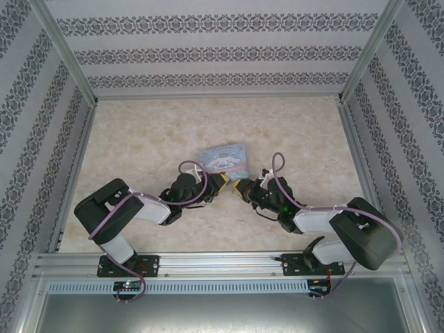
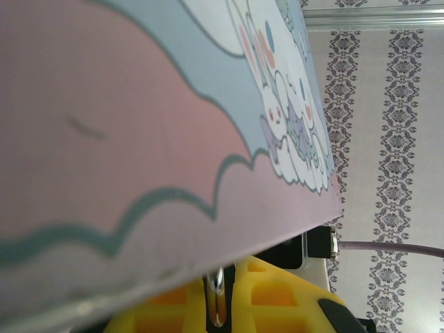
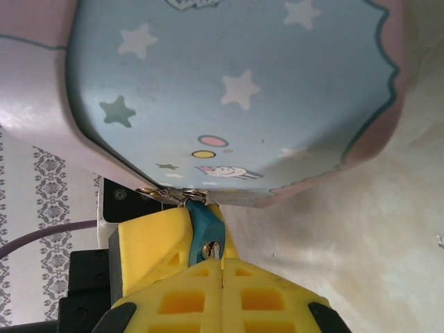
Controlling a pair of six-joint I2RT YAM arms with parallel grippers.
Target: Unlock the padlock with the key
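Since the padlock (image 3: 202,232) is hooked onto the cartoon-dog tin (image 1: 225,158), the overhead view has both my arms folded in toward it. My left gripper (image 1: 220,183) and right gripper (image 1: 241,188) sit nose to nose just at the tin's near edge, I guess so one can steady things while the other does the fiddly bit. On the left wrist cam the tin's pink-and-blue face looms right over my yellow fingers (image 2: 277,300), which are pinched on the padlock, with its silvery shackle showing between them. The shackle points up at the tin's edge and its top is hidden. On the right wrist cam the little teal padlock hangs by its shackle (image 3: 187,196), threaded through the tin's latch loops (image 3: 161,193). My right jaws are closed up with the key nipped at their tips, at the lock's keyhole. The other arm's yellow finger presses against the padlock's side, and there's a silver glint at the lock's bottom, keyhole or key tip, honestly can't tell. Everything sits on a beige marbled table (image 1: 139,139), boxed in by patterned striped wallpaper (image 1: 208,55) and aluminium frame rails (image 1: 208,265).
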